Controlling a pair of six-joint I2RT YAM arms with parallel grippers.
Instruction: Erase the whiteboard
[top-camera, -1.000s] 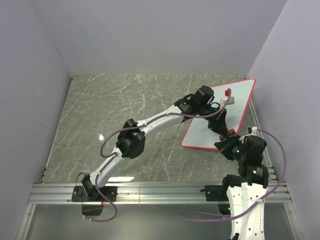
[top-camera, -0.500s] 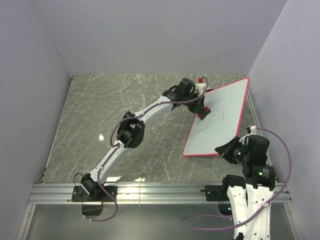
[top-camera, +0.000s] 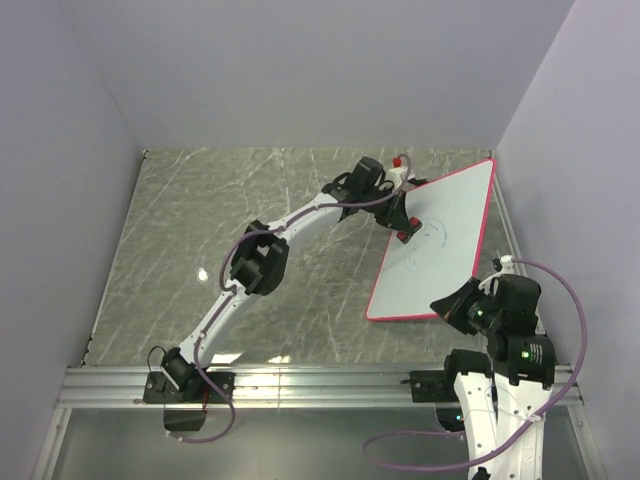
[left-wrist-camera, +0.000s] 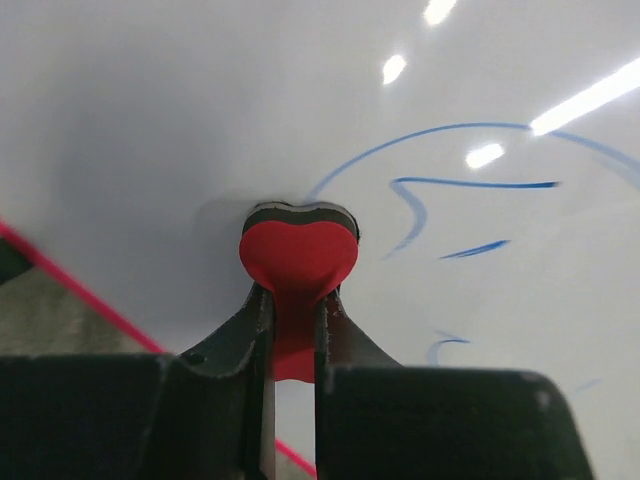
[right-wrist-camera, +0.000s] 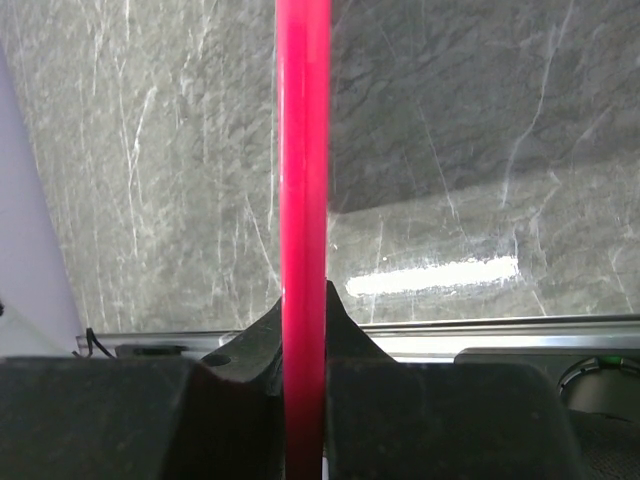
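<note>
Pinching red eraser (left-wrist-camera: 298, 258), left gripper (left-wrist-camera: 293, 305) fully closed on it, pad against whiteboard (top-camera: 450, 235) beside blue scribble (left-wrist-camera: 455, 183). Right gripper (right-wrist-camera: 303, 315) clamped on board's near rim, board tilted at right side of table (top-camera: 220, 200). Risk: hard wipe pushes board, rim slips from jaws.

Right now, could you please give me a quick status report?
Left gripper shut on red eraser, against whiteboard. Right gripper clamps its rim. Blue marks unerased. Nothing in the way.

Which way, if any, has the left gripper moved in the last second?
Yes. The left gripper, shut on the red eraser, moved left, away from the right wall, toward the left edge of the whiteboard.
</note>
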